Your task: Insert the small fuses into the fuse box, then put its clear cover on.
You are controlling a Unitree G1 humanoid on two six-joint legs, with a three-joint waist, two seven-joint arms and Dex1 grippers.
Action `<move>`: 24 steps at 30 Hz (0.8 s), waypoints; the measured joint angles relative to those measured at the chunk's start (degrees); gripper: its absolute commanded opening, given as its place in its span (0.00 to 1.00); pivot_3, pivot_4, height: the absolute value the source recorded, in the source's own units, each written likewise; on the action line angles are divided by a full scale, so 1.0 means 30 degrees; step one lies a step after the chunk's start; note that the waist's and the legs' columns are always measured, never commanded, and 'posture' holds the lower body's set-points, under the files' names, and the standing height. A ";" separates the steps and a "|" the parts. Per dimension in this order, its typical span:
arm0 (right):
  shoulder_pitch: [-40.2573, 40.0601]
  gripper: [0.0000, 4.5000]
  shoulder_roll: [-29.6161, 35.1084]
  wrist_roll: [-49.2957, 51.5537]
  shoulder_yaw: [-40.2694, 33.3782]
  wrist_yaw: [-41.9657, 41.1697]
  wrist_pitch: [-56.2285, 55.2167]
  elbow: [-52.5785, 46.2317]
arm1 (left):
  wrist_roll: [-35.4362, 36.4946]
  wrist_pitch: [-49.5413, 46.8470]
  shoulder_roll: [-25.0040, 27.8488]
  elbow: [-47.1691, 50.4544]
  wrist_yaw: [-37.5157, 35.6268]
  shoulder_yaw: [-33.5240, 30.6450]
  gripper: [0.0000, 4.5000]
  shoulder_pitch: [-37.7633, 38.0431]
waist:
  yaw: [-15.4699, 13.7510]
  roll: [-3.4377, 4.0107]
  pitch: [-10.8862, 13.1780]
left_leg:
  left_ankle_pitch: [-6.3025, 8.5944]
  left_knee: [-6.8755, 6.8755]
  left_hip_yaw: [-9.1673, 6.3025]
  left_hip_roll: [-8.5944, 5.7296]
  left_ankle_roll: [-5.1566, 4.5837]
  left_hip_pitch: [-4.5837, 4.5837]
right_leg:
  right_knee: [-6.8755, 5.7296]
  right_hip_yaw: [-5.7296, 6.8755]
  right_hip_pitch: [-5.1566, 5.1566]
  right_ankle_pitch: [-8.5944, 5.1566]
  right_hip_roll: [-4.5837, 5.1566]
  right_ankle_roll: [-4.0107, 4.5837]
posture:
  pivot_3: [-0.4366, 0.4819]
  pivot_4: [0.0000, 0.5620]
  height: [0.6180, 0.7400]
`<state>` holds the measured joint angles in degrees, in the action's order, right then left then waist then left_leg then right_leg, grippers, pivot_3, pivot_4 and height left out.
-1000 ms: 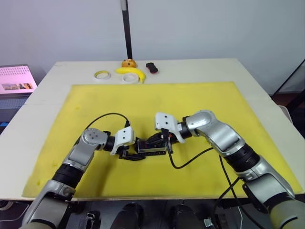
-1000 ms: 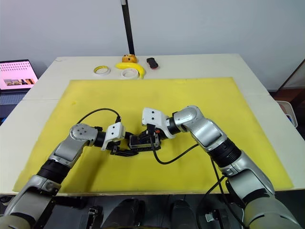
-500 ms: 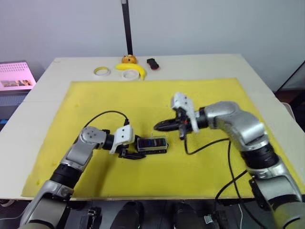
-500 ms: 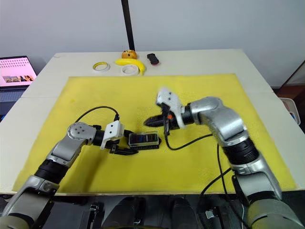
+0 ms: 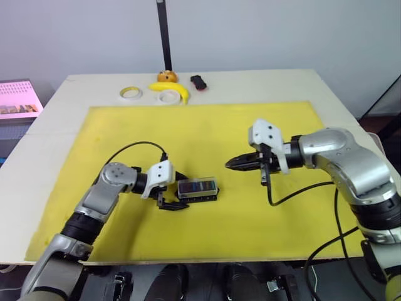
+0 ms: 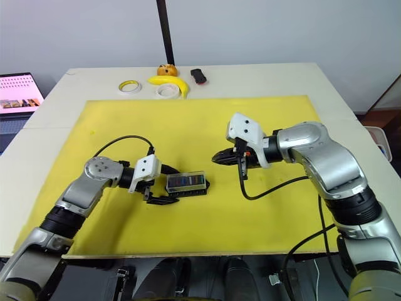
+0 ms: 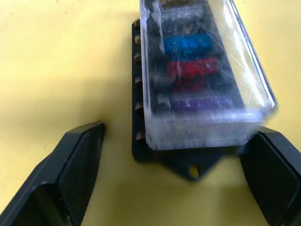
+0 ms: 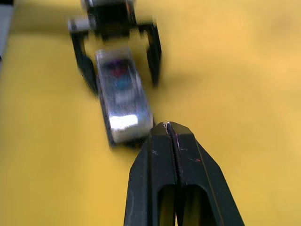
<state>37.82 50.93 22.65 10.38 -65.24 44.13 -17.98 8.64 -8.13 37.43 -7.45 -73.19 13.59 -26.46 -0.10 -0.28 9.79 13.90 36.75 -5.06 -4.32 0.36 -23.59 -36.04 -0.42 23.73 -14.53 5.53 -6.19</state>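
The black fuse box (image 5: 197,189) lies on the yellow mat (image 5: 207,128) with the clear cover (image 7: 207,70) sitting on top of it. Under the cover I see small fuses in blue (image 7: 188,43), red (image 7: 193,68) and purple (image 7: 197,102). My left gripper (image 5: 175,192) is open, its fingers (image 7: 70,174) standing either side of the box's left end with a gap on at least one side. My right gripper (image 5: 230,163) is shut and empty, hovering a short way to the right of the box and pointing at it; the right wrist view shows its tip (image 8: 167,128) just short of the box (image 8: 123,106).
At the table's far edge lie two tape rolls (image 5: 130,93) (image 5: 166,96), a banana (image 5: 175,91), a small orange object (image 5: 165,77) and a black-and-red object (image 5: 198,82). A black pole (image 5: 164,31) rises behind them. A laptop (image 5: 19,100) sits off the table's left side.
My right gripper has drawn back to the right, away from the fuse box it was touching a second ago. The left gripper stays at the box's left end. The camera has shifted slightly.
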 measured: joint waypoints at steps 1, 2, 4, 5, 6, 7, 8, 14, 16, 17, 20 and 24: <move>-0.0112 0.00 0.0271 -0.0046 -0.0101 -0.0073 -0.0240 0.0003 | 0.0184 -0.0170 0.0404 0.0363 -0.0029 -0.0300 0.99 0.0289 | 0.0109 0.0003 0.0007 | -0.0001 -0.0024 0.0014 0.0008 0.0001 0.0000 | -0.0002 -0.0007 0.0019 0.0000 0.0001 0.0001 | 0.48 0.27 1.00; -0.0363 0.00 0.0662 -0.0073 -0.0184 -0.0259 -0.0582 -0.0111 | 0.0486 -0.0543 0.0965 0.0864 -0.0053 -0.0643 0.99 0.0698 | 0.0220 -0.0004 0.0015 | -0.0004 -0.0056 0.0017 0.0013 0.0005 0.0000 | -0.0002 -0.0009 0.0030 0.0000 0.0002 0.0000 | 0.48 0.27 1.00; -0.0873 0.13 0.1555 -0.0352 -0.0337 -0.0696 -0.1363 -0.0138 | 0.1205 -0.1516 0.2263 0.1797 -0.0157 -0.1662 1.00 0.1561 | 0.0348 -0.0019 0.0048 | -0.0016 -0.0140 0.0064 0.0026 0.0022 0.0000 | -0.0013 -0.0047 0.0112 0.0003 -0.0002 -0.0004 | 0.48 0.27 1.00; -0.1108 0.20 0.1980 -0.0445 -0.0484 -0.0922 -0.1742 -0.0082 | 0.1585 -0.2109 0.2972 0.2279 -0.0189 -0.2292 1.00 0.2019 | 0.0372 -0.0025 0.0073 | -0.0028 -0.0183 0.0082 0.0028 0.0036 0.0000 | -0.0013 -0.0059 0.0143 0.0004 -0.0003 -0.0004 | 0.48 0.27 1.00; -0.1257 0.30 0.2335 -0.0558 -0.0688 -0.1131 -0.2040 0.0089 | 0.1999 -0.2775 0.3681 0.2678 -0.0206 -0.3063 1.00 0.2409 | 0.0358 -0.0011 0.0094 | -0.0029 -0.0207 0.0087 0.0032 0.0039 -0.0001 | -0.0017 -0.0064 0.0164 0.0001 -0.0005 0.0000 | 0.48 0.27 1.00; -0.1298 0.41 0.2501 -0.0565 -0.0839 -0.1333 -0.2374 0.0192 | 0.2437 -0.3479 0.4220 0.3244 -0.0195 -0.3755 1.00 0.2725 | 0.0337 -0.0005 0.0119 | -0.0029 -0.0215 0.0090 0.0036 0.0040 -0.0006 | -0.0020 -0.0065 0.0178 0.0001 -0.0007 0.0000 | 0.48 0.27 1.00; -0.1349 0.51 0.2906 -0.0550 -0.0937 -0.1740 -0.2779 0.0222 | 0.3178 -0.4494 0.4891 0.4148 -0.0207 -0.4566 1.00 0.3073 | 0.0295 -0.0002 0.0172 | -0.0029 -0.0216 0.0089 0.0038 0.0041 -0.0026 | -0.0021 -0.0062 0.0194 0.0002 -0.0007 -0.0001 | 0.48 0.27 1.00; -0.1407 0.99 0.4518 -0.0505 -0.1948 -0.3786 -0.4581 0.1366 | 0.6654 -0.9238 0.7785 0.8708 -0.0091 -0.9296 1.00 0.5818 | 0.0250 -0.0012 0.0288 | -0.0015 -0.0202 0.0123 0.0027 0.0019 -0.0121 | 0.0017 -0.0058 0.0248 0.0005 0.0011 -0.0006 | 0.48 0.27 1.00; -0.1420 0.99 0.5080 -0.0539 -0.2242 -0.4419 -0.5082 0.2054 | 0.7188 -0.9969 0.8281 0.9747 -0.0125 -1.0624 1.00 0.7202 | 0.0252 -0.0003 0.0328 | -0.0016 -0.0203 0.0126 0.0030 0.0022 -0.0120 | 0.0009 -0.0059 0.0253 0.0003 0.0010 -0.0003 | 0.48 0.27 1.00; -0.1427 0.99 0.5247 -0.0544 -0.2316 -0.4703 -0.5296 0.2306 | 0.7308 -1.0105 0.8362 1.0128 -0.0123 -1.1182 1.00 0.7697 | 0.0248 -0.0010 0.0337 | -0.0019 -0.0204 0.0126 0.0041 0.0029 -0.0118 | 0.0007 -0.0056 0.0254 0.0003 0.0006 -0.0001 | 0.48 0.27 1.00; -0.1638 0.99 0.5890 -0.0587 -0.2376 -0.5491 -0.5757 0.2552 | 0.7718 -1.0674 0.8709 1.0957 -0.0219 -1.2967 1.00 0.9150 | 0.0249 -0.0013 0.0355 | -0.0024 -0.0199 0.0127 0.0049 0.0039 -0.0115 | 0.0000 -0.0053 0.0253 -0.0023 0.0005 0.0056 | 0.48 0.27 1.00; -0.1943 0.99 0.6019 -0.0656 -0.2414 -0.5803 -0.6086 0.2726 | 0.8217 -1.1385 0.8957 1.1382 -0.0375 -1.4864 1.00 1.0295 | 0.0263 -0.0013 0.0364 | -0.0025 -0.0178 0.0146 0.0047 0.0038 -0.0114 | -0.0001 -0.0070 0.0248 -0.0025 0.0006 0.0066 | 0.48 0.27 1.00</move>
<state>31.99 68.98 20.68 3.14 -82.65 25.87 -9.80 33.30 -42.29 64.31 26.70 -74.32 -31.00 4.43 0.69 -0.32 10.89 13.83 36.22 -4.62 -4.18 0.47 -23.93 -36.05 -0.63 24.47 -14.60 5.55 -5.99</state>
